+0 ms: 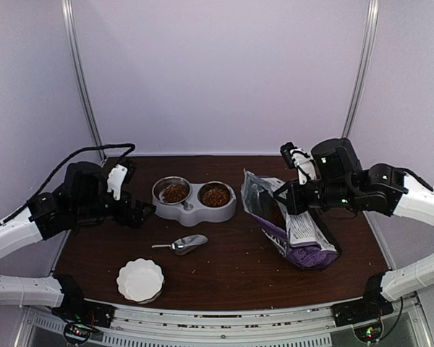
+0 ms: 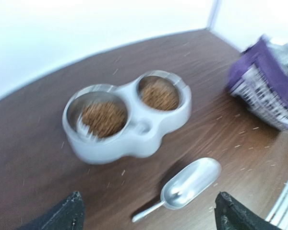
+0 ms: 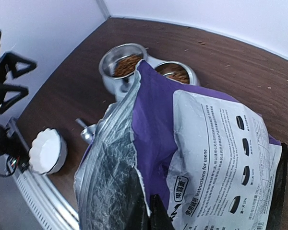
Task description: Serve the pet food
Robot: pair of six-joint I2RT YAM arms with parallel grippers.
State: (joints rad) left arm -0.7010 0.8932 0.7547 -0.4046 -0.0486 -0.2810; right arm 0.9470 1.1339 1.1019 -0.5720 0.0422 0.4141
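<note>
Where the pet food (image 1: pixel 175 193) lies: heaped in both steel bowls of the grey twin feeder (image 1: pixel 195 212) at mid-table; stray bits dot the wood near the bag.
Right gripper (image 1: pixel 286 196): fingers pressed together, pinching the open top edge of the purple-and-white bag (image 1: pixel 307 238), which slumps on the table's right side.
Left gripper (image 1: pixel 146 212): fingers spread wide, holding nothing, hovering just left of the feeder.
Scoop (image 1: pixel 188 243): lying on the wood in front of the feeder, no kibble in it, apart from both arms.
White dish (image 1: pixel 140 264): near the front edge, left of centre.
Stage: serving looks largely done.
Risk: the bag's mouth gapes, so a slipping pinch or a tilt would likely spill kibble. A low sweep by the left arm could knock the scoop or shove the feeder.
</note>
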